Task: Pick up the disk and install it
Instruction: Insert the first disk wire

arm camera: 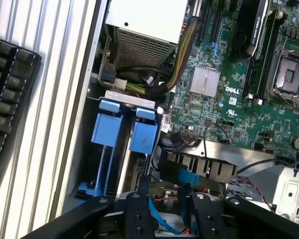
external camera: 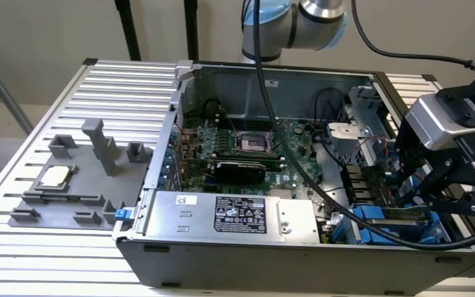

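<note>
The disk (arm camera: 139, 149) stands on edge in the drive bay at the case's corner, with its blue carrier handle on top and the drive's edge showing below it. A second blue carrier (arm camera: 105, 130) sits in the slot beside it. In the exterior view the disk (external camera: 390, 216) lies low at the exterior view's right, inside the open computer case (external camera: 221, 263). My gripper (arm camera: 168, 194) hovers just off the bay, open, with nothing between its black fingers (arm camera: 139, 209). From outside, the gripper (external camera: 440, 198) hangs over the case's right wall, close above the blue carriers.
A silver power supply (external camera: 229, 213) fills the case's front. The motherboard (external camera: 246, 145) and loose cables, one of them a blue ribbon (arm camera: 189, 177), lie close to the bay. A grey fixture (external camera: 64, 185) holding a small silver chip (external camera: 56, 176) sits on the slatted table. A keyboard (arm camera: 10, 99) lies outside the case.
</note>
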Motion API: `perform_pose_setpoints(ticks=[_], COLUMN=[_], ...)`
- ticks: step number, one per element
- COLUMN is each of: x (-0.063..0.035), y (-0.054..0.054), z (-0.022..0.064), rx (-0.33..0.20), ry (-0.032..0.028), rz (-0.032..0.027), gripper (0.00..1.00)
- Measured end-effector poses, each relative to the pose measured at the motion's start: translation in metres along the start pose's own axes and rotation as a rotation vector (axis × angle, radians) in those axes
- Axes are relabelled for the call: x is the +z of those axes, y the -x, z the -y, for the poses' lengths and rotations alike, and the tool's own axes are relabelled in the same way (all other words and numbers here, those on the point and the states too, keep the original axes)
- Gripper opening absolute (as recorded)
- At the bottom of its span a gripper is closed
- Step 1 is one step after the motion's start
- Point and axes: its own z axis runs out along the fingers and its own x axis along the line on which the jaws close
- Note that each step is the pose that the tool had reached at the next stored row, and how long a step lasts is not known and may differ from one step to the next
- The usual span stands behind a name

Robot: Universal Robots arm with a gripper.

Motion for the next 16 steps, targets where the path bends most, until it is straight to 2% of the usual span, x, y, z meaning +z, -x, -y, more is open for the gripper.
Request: perform_pose_setpoints(ticks=[5, 16], x=[-0.0015, -0.0045], y=[-0.009, -0.027], z=[0.0026, 0.0199], rx=[-0.001, -0.003], ry=[-0.0054, -0.0156], rz=[0.0287, 0.0833], gripper=[0.37, 0.37])
